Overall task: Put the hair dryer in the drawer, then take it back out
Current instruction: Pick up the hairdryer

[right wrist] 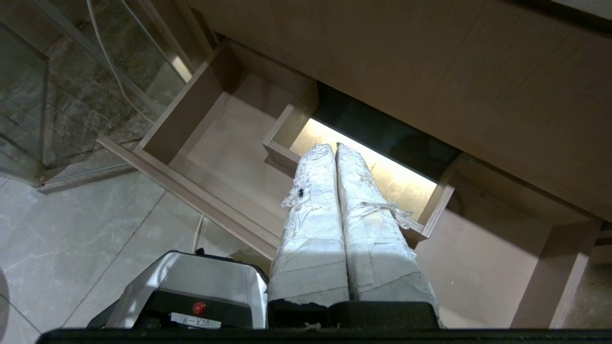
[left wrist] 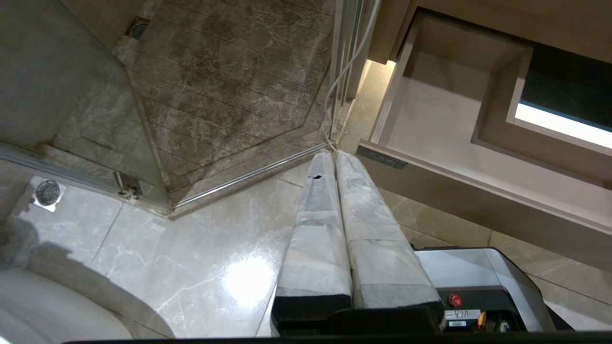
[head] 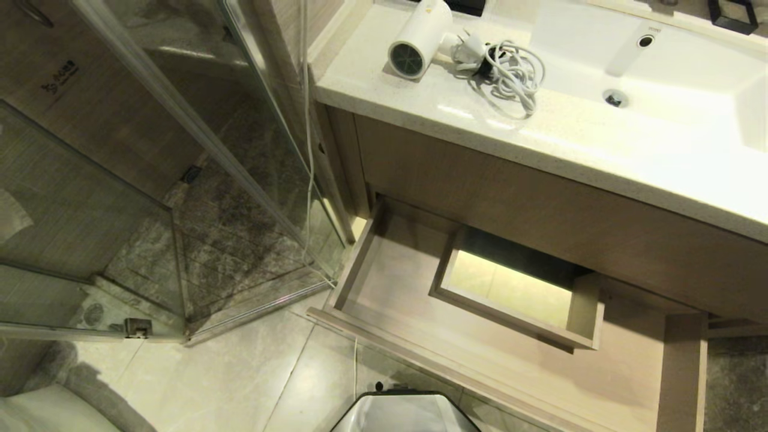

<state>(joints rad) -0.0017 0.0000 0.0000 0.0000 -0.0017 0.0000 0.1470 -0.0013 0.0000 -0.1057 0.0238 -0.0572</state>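
Observation:
The white hair dryer lies on the pale vanity counter left of the basin, its grilled round end facing me, with its bundled white cord beside it. Below the counter, the wood-grain drawer stands pulled out and holds nothing; a boxed cut-out sits in its middle. Neither arm shows in the head view. My left gripper is shut and hangs over the floor near the drawer's front corner. My right gripper is shut and empty above the drawer.
A glass shower enclosure with a metal frame stands left of the vanity. The white basin fills the counter's right part. My base's grey front sits just before the drawer front. A white rounded fixture sits at the lower left.

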